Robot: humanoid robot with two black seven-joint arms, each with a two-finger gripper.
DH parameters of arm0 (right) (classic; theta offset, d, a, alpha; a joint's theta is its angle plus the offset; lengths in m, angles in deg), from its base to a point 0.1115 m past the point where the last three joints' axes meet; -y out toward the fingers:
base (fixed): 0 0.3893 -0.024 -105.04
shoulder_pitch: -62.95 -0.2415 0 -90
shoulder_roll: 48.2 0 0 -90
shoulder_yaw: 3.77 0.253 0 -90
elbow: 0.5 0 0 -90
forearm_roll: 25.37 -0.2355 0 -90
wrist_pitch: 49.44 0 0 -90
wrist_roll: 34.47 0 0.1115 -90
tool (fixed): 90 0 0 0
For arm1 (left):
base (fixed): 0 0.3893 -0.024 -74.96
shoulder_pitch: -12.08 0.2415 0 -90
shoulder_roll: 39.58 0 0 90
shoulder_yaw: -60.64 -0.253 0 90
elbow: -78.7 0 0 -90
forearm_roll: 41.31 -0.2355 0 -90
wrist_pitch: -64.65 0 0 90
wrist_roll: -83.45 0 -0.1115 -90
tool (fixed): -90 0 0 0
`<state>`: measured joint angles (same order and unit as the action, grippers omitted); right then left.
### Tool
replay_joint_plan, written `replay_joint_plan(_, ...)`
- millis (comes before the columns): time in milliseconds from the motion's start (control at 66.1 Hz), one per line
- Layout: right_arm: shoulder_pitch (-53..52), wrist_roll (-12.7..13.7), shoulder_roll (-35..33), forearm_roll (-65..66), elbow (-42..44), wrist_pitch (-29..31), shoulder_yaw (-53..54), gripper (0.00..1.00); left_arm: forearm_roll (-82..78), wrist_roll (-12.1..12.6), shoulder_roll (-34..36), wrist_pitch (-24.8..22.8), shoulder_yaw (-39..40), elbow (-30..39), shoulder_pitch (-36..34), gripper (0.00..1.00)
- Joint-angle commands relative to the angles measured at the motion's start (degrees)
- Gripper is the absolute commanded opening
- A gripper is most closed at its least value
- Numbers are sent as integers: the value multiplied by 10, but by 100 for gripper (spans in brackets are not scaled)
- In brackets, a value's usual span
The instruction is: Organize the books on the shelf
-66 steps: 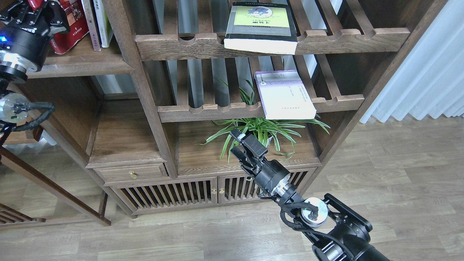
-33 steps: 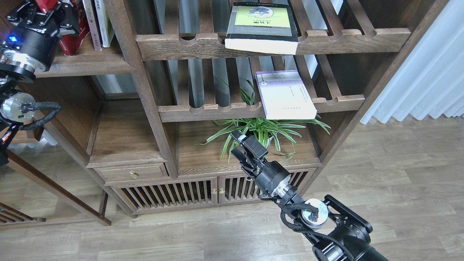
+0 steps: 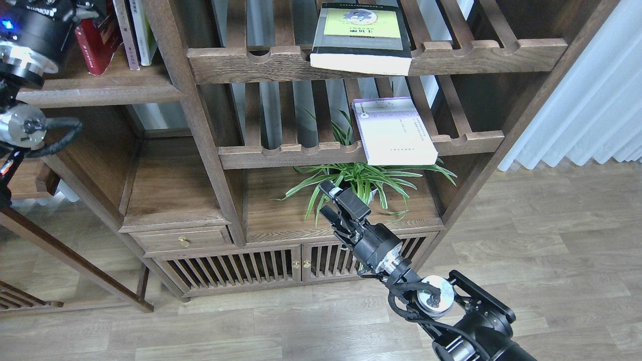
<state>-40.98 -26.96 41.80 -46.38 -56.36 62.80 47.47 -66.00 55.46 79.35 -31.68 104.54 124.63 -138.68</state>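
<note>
The red book [image 3: 100, 47] stands tilted on the dark plank shelf [image 3: 110, 90] at the top left. My left gripper [image 3: 83, 4] is over the book's top and is opening to let go of it; its fingers are mostly cut off by the view's top edge. The black book with the yellow-green panel [image 3: 361, 35] lies flat on the upper slatted rack, overhanging the front rail. The pale lavender book [image 3: 393, 133] lies flat on the lower slatted rack, also overhanging. My right gripper [image 3: 325, 199] is open and empty, low in front of the cabinet, below and left of the lavender book.
Two thin upright books [image 3: 135, 30] stand right of the red one. A green spider plant [image 3: 366, 180] sits just behind my right gripper. A thick post [image 3: 195, 115] divides the left bay from the racks. A white curtain [image 3: 592, 100] hangs at the right.
My left gripper has moved right, then up and left, partly out of the top edge, and the red book has shifted right, standing closer to the upright books. The right arm has barely moved.
</note>
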Motion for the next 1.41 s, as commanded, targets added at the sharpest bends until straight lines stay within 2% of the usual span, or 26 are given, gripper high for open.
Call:
replay_joint_plan(0, 0, 0, 0, 0, 0, 0, 1, 99, 0, 0, 0, -1, 3, 3, -9, 42)
replay_joint_plan(575, 0, 0, 0, 0, -9, 1, 1, 99, 11, 0, -16, -8, 64, 10, -49, 40)
replay_joint_plan(817, 12, 0, 0, 0, -22, 16, 1, 99, 96, 0, -12, -47, 85, 39, -26, 40)
replay_joint_plan(1165, 12, 0, 0, 0, -24, 22, 1, 99, 142, 0, -16, -108, 166, 114, 25, 53)
replay_joint_plan(1210, 12, 0, 0, 0, -24, 22, 1, 99, 146, 0, -16, -123, 177, 130, 34, 53)
replay_joint_plan(1225, 12, 0, 0, 0, -30, 22, 4, 99, 155, 0, -16, -137, 200, 161, 54, 54)
replay_joint_plan(1286, 12, 0, 0, 0, -38, 22, 11, 99, 162, 0, -16, -145, 217, 184, 69, 55)
replay_joint_plan(1331, 12, 0, 0, 0, -41, 22, 11, 99, 164, 0, -16, -149, 226, 195, 75, 60)
replay_joint_plan(1391, 12, 0, 0, -1, -42, 22, 12, 99, 165, 0, -16, -154, 233, 209, 78, 77)
